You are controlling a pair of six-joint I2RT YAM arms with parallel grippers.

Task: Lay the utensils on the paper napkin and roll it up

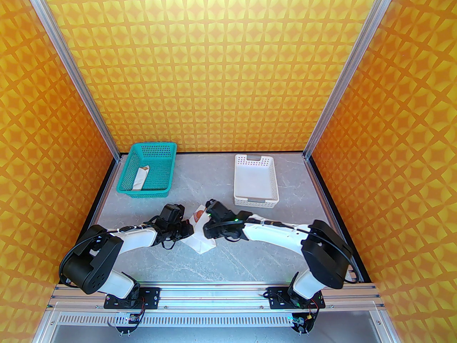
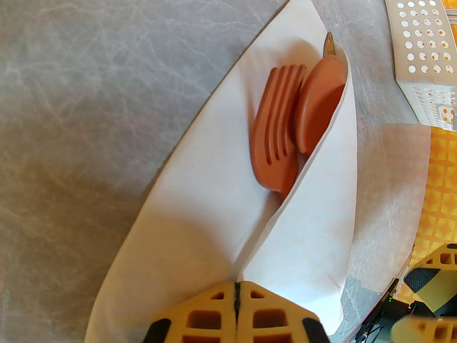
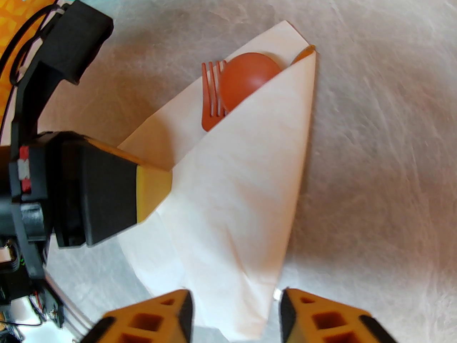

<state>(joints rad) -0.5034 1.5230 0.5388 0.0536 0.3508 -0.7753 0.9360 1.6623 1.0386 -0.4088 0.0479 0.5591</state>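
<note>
Top view: both arms lean in to mid-table; left gripper (image 1: pixel 186 228) and right gripper (image 1: pixel 210 230) sit close together over the paper napkin (image 1: pixel 200 244), which lies on the grey table (image 1: pixel 228 263); spoon (image 1: pixel 199 214) bowl peeks out at the napkin's far end; jaw states unreadable from here; teal basket (image 1: pixel 148 172) far left with a white paper tube (image 1: pixel 140 178) in it; white basket (image 1: pixel 255 182) far right.

Left wrist: left gripper (image 2: pixel 236 295) fingers pressed together, no gap, nipping the paper napkin (image 2: pixel 200 205) at the crease where the right flap folds over; fork (image 2: pixel 275 127) and spoon (image 2: pixel 319 105) side by side, touching, heads out of the open end; knife (image 2: pixel 329 45) tip pokes out behind the spoon.

Right wrist: right gripper (image 3: pixel 235 316) jaws parted partway, holding nothing; near corner of the paper napkin (image 3: pixel 242 191) lies in the gap, contact with either pad unclear; left gripper's yellow finger (image 3: pixel 151 188) sits at the flap's left edge; fork (image 3: pixel 210 91), spoon (image 3: pixel 246 77) and knife (image 3: pixel 303 54) tip show at the far end.
</note>
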